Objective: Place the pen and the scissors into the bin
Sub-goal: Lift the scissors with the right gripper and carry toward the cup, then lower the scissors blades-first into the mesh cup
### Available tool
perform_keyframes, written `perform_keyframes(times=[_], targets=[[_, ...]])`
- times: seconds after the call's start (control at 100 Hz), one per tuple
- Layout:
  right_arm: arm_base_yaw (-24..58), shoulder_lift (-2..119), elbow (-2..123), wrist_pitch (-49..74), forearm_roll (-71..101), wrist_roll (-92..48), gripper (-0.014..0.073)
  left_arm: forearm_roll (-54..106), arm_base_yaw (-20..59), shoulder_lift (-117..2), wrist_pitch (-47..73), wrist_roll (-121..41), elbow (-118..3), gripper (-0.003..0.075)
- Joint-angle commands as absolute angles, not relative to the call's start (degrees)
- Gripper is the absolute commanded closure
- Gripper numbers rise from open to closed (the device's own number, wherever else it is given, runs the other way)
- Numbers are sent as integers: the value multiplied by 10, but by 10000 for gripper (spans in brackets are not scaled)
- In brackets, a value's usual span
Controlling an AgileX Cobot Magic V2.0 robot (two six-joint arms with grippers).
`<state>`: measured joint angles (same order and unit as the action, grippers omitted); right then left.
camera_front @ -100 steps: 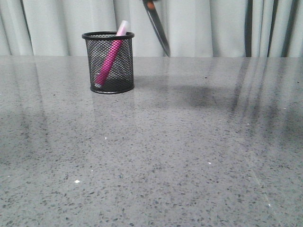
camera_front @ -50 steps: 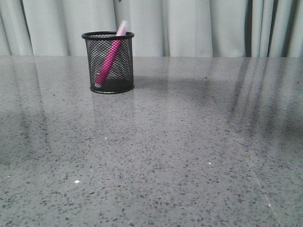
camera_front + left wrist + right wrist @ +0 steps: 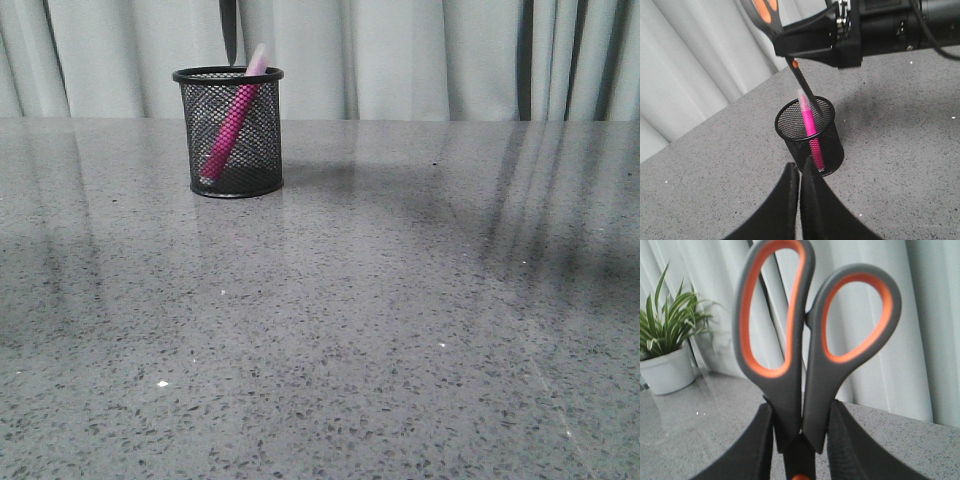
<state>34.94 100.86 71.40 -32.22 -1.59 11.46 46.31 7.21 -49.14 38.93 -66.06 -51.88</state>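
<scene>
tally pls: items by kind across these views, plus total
pen: 1, in the bin
scissors: 1, held by the right gripper, blades down over the bin
bin: 1
potted plant: 1, right wrist view only
Total: 4

— Front cam's sitting low, looking fwd across the table (image 3: pixel 400 330) toward the curtain (image 3: pixel 400 60).
— Left wrist cam's looking down; both are catching the bin (image 3: pixel 229 130). Right wrist cam's hugging the scissors (image 3: pixel 810 350).
</scene>
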Motion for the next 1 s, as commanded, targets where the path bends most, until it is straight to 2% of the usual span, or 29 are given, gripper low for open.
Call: perform_keyframes(times=[0.0,0.19,0.42,0.57,0.72,0.99], targets=[[347,988,729,-380,-42,107,651,491,72,-487,363,-658,-534,742],[346,997,729,-379,-44,52,651,491,72,-487,369,-658,-534,742],[340,1006,723,-381,-42,53,651,491,72,-487,370,-658,-534,742],[340,1006,692,-415,-37,53,651,491,72,-487,370,-658,-534,742],[340,1006,642,-510,-15,53,651,491,72,-487,370,-658,-534,742],[340,1006,624,-519,-8,53,651,491,72,-487,370,-658,-534,742]])
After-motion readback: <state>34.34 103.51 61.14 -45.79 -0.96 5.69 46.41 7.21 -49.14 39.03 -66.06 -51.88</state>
